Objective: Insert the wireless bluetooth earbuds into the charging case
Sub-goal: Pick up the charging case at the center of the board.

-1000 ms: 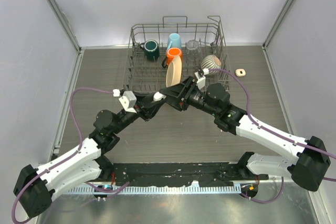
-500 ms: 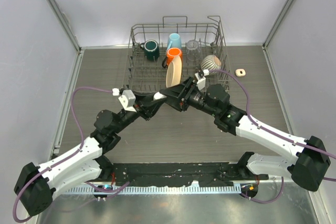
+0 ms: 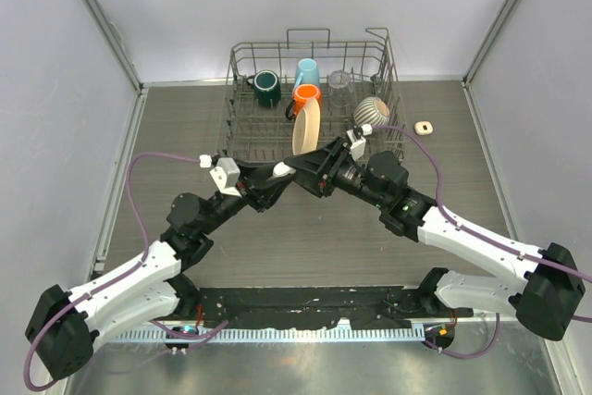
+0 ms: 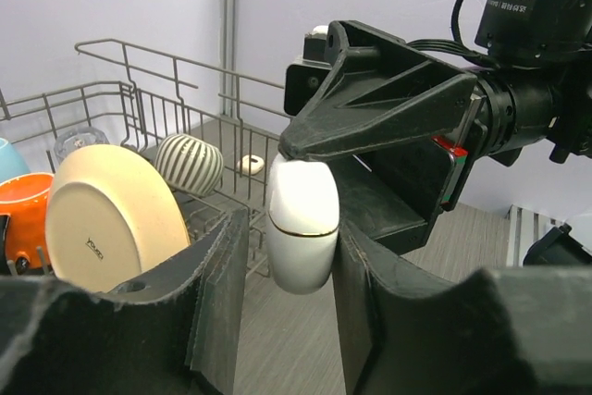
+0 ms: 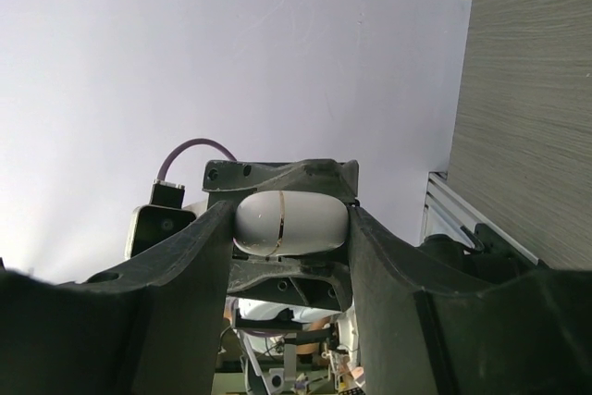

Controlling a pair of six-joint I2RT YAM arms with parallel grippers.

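Top external: left arm [image 3: 139, 275] and right arm [image 3: 462, 238] both reach to mid-table and meet tip to tip at a white egg-shaped plastic charging case [image 3: 281, 170] with a thin gold seam, held off the dark wood-grain table [image 3: 305, 256]. Right wrist view: right pincer [image 5: 289, 219] is clamped on the case, both pads pressed against its rounded sides and the jaws partly closed to its width. Left wrist view: left pincer [image 4: 289, 233] straddles the lower half of the same case with jaws a little wider than it. A narrow gap shows at one pad and the other sits at the shell, so the hold is loose with no grip. Just beyond both pincers runs the near edge of the grey wire dish rack [image 3: 259, 141]. A cream round plate [image 3: 306, 127] stands on edge there, its rim close to the right pincer. Farther beyond sit an orange mug [image 3: 307, 93] and a dark green mug [image 3: 267, 88]. A small cream ring-shaped piece [image 3: 424, 127] lies on the table well off the right pincer's outer side. Wide table surface lies on the near side of the pincers, and off the left pincer's outer side up to the wall.
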